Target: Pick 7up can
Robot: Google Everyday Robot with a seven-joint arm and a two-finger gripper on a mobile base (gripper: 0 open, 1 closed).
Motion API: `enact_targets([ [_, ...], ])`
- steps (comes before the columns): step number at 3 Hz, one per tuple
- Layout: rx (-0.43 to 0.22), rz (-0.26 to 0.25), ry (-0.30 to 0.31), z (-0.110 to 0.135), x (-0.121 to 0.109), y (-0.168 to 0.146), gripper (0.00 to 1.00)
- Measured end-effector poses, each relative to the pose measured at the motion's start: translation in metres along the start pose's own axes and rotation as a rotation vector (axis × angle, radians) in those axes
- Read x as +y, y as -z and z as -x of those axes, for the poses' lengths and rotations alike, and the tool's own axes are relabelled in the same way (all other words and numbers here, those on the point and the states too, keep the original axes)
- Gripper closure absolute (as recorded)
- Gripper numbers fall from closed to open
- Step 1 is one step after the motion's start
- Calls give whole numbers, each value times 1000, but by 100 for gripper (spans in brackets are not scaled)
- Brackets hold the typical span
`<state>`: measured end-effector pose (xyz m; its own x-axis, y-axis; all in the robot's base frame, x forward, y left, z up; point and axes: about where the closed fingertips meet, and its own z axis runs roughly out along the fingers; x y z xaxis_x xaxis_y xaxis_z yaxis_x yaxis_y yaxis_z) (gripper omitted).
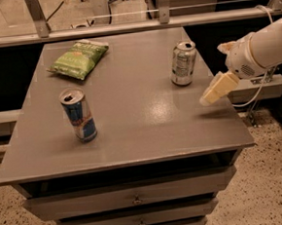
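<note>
The grey metal-topped cabinet (133,134) with drawers beneath fills most of the view and bears everything at a height the arm can reach. The white robot arm (265,46) enters from the right edge, low over the table's right side, probably so that it can come at its target sideways. A green crinkled snack bag (78,58) lies flat at the far left. A tall slim blue-and-silver can (78,114) stands upright at the near left, well apart from the arm. The short silvery-white 7up can (183,63) stands upright at the far right, opened top up. The gripper (212,74) hovers just beside it, to its right and nearer, with its cream fingers (219,87) spread wide and empty.
</note>
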<state>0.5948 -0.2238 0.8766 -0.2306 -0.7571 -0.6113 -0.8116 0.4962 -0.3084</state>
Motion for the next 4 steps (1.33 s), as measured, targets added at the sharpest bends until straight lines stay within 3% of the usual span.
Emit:
enact_targets([
  [2,-240,80,-98,29,-14,-70,0],
  [3,-344,113,-125,46,-16,-84,15],
  [4,-427,137,-140,59,-17,-86,38],
])
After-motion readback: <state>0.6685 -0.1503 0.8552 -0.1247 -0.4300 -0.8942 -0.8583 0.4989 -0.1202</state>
